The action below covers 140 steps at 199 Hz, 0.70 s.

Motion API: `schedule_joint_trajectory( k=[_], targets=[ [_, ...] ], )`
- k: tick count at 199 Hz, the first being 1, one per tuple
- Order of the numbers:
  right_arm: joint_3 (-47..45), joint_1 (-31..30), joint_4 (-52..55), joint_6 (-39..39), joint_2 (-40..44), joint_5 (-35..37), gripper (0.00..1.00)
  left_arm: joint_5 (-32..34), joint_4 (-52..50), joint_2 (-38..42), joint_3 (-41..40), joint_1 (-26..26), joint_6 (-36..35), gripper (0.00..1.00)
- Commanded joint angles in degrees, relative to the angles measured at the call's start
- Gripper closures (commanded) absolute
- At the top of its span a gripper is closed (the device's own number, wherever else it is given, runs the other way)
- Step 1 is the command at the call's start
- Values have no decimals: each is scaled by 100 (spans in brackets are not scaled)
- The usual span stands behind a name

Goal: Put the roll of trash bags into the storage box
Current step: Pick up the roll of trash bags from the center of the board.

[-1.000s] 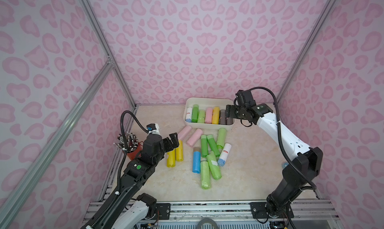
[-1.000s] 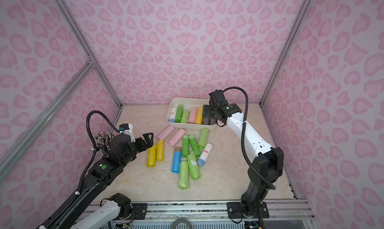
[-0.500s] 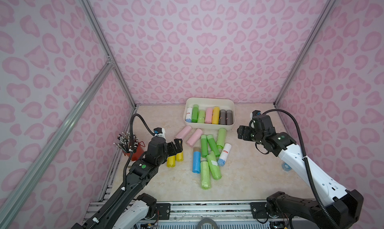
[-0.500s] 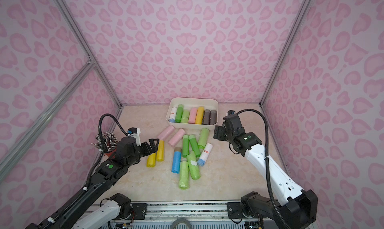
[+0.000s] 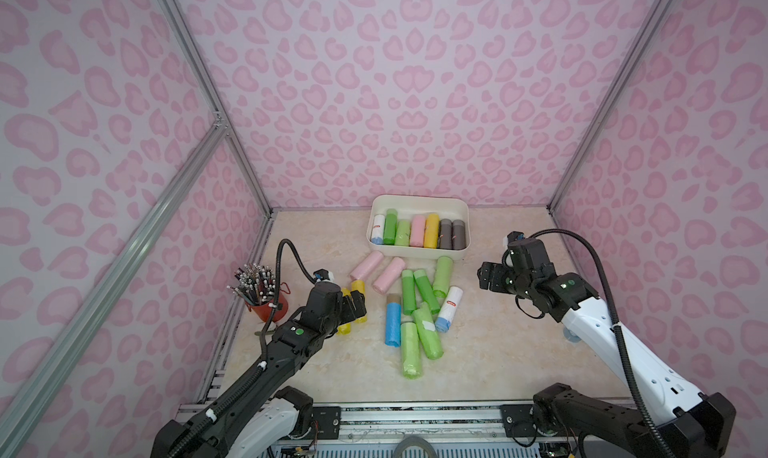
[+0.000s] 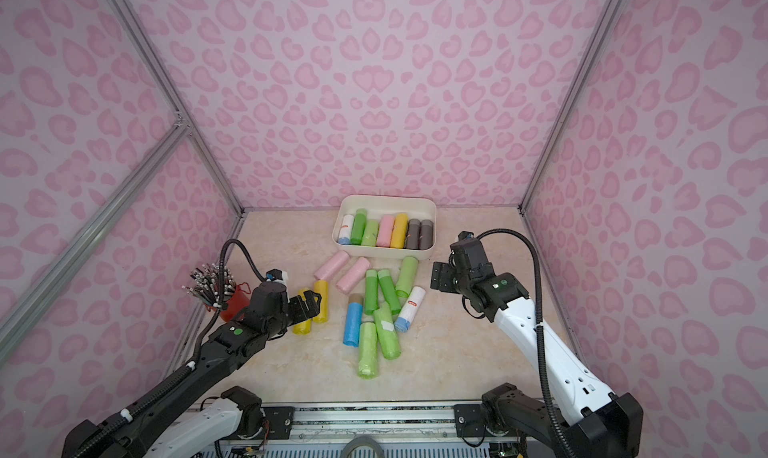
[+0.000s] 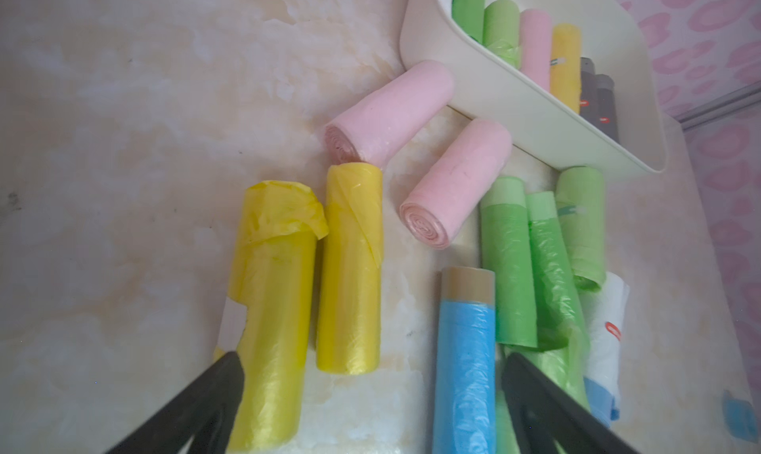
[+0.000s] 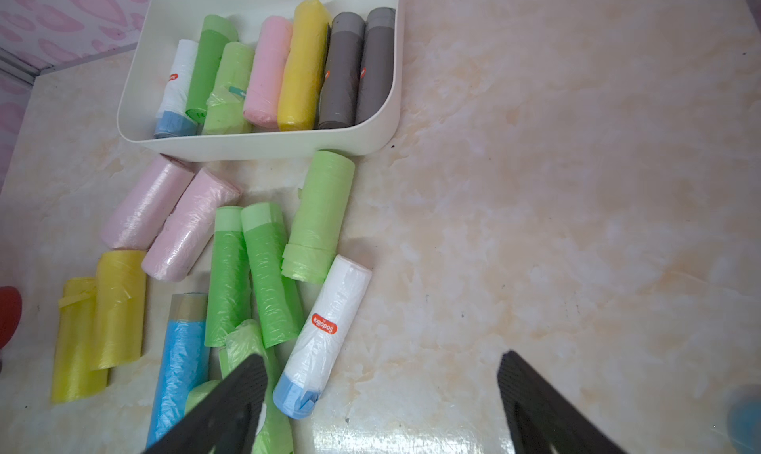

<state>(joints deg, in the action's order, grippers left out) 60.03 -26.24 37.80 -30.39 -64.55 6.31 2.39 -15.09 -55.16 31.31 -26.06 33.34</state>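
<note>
Hovering with jaws spread wide and empty, the left gripper [image 7: 370,361] has two crinkly yellow cylindrical rolls of trash bags [image 7: 350,266] under its tips. The right gripper [image 8: 381,357], likewise parted, hangs over glossy marbled tabletop [image 8: 576,184]. The shallow, smooth cream-white plastic storage box [image 8: 263,147] lies ahead of both, seven rolls inside.

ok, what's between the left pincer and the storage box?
Two pink rolls, side by side, just before the storage box; two yellow rolls nearer the left pincer. Clearest in the left wrist view.
</note>
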Motion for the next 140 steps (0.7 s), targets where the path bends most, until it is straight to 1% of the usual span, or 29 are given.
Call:
schedule_joint_trajectory(
  k=[1, 22, 55, 68, 93, 126, 140],
  targets=[
    [-68, 22, 74, -83, 21, -423, 11, 428, 107, -381, 125, 130, 190, 0],
    [-133, 40, 64, -105, 136, -654, 11, 437, 91, -720, 205, 295, 133, 0],
    [-478, 49, -89, -160, 426, -713, 11, 355, 184, -1067, 243, 620, -39, 0],
    [-607, 49, -159, -160, 519, -831, 11, 246, 165, -1214, 312, 736, -138, 3],
    [-779, 49, -233, -118, 627, -999, 11, 230, 199, -1485, 367, 811, -187, 5],
    [-908, 58, -250, -11, 680, -976, 10, 5, 379, -1738, 287, 815, -107, 21],
    [-944, 58, -272, -36, 715, -948, 10, 3, 377, -1792, 259, 805, -73, 28]
  ],
)
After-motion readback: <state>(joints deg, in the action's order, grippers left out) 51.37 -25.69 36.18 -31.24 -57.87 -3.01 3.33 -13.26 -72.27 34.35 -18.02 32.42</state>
